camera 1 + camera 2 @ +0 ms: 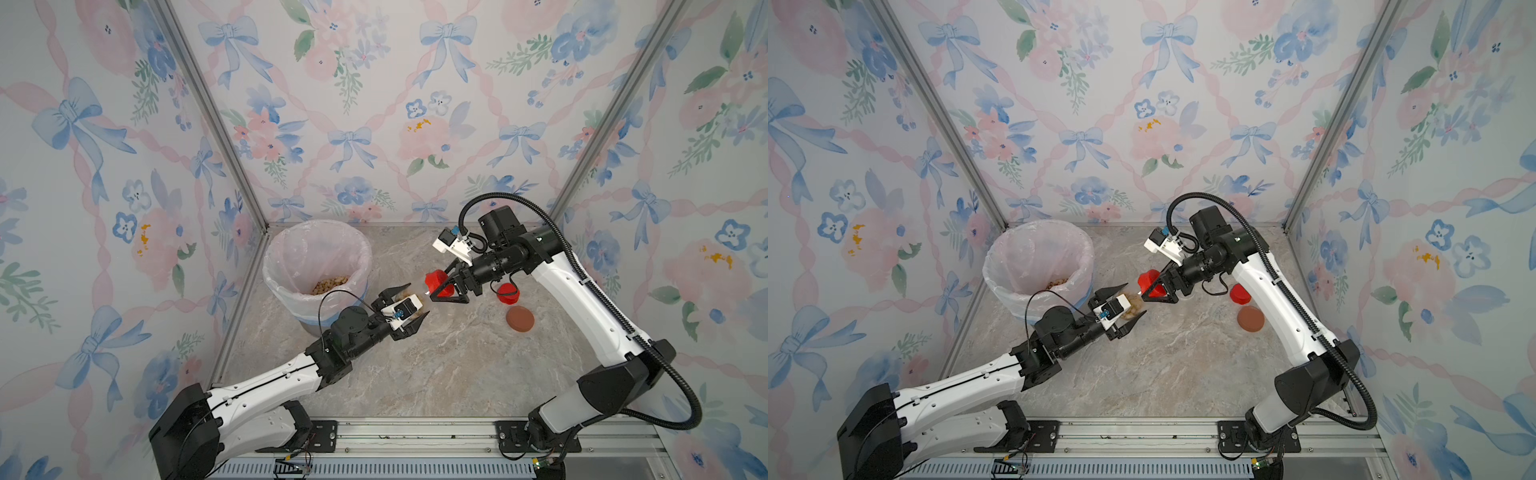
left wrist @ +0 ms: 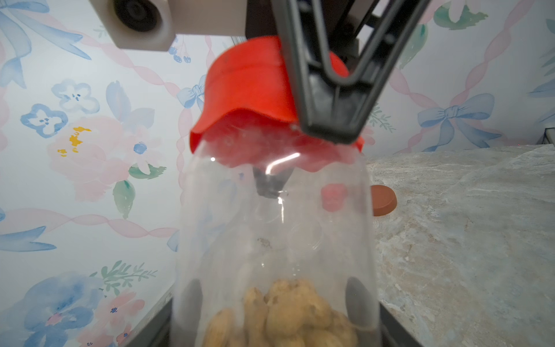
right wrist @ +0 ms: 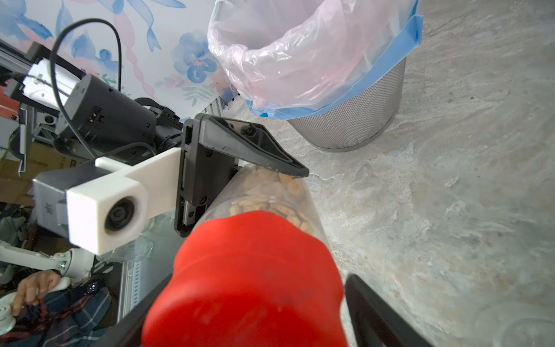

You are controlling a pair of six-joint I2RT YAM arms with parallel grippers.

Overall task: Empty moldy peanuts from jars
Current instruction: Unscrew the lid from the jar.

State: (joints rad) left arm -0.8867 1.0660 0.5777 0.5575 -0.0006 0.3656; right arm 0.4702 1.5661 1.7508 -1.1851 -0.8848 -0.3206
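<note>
A clear jar [image 2: 276, 225] with moldy peanuts [image 2: 288, 309] in its bottom is held off the table, lying toward the right arm. My left gripper [image 1: 419, 299] is shut on its body, and its fingers [image 2: 192, 300] show through the plastic. The jar's red lid [image 1: 432, 279] sits between the jaws of my right gripper [image 1: 438, 284]. In the right wrist view that gripper [image 3: 255, 312] stands open around the lid [image 3: 252, 276], with a gap between the lid and one finger [image 3: 369, 309]. In both top views my left wrist camera hides most of the jar [image 1: 1136, 309].
A grey mesh bin [image 1: 286, 291] with a pinkish liner stands at the back left, with a heap of peanuts [image 1: 330, 284] inside. A second red lid [image 1: 508, 294] and a brown lid [image 1: 520, 319] lie on the marble table under the right arm.
</note>
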